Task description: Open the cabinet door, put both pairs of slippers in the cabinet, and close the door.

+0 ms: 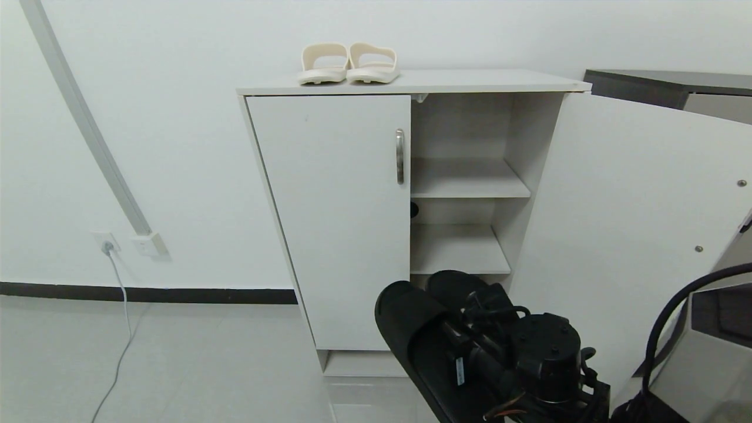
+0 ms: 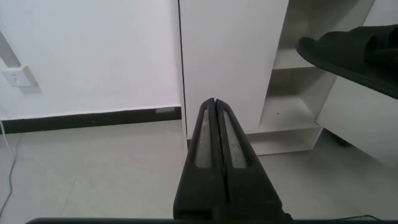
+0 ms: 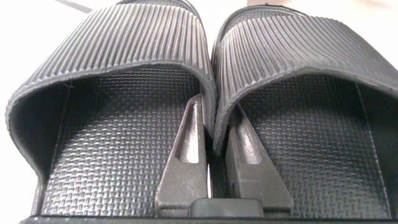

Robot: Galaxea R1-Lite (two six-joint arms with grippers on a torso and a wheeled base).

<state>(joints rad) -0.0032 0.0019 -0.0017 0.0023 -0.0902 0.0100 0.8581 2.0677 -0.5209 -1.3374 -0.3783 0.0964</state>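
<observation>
head view showed the black slippers point(image 1: 411, 335) held side by side in the right gripper point(image 3: 214, 134), its fingers point(image 3: 183, 162) pinched on the two inner strap edges. they hung just before the cabinet point(image 1: 329, 235), right door point(image 1: 617, 235) swung wide, toes and long axis pointing ahead at the open shelves point(image 1: 455, 249). the left gripper point(image 2: 215, 130), closed on nothing, was out of view. white slippers point(image 1: 349, 64) lay on top.
</observation>
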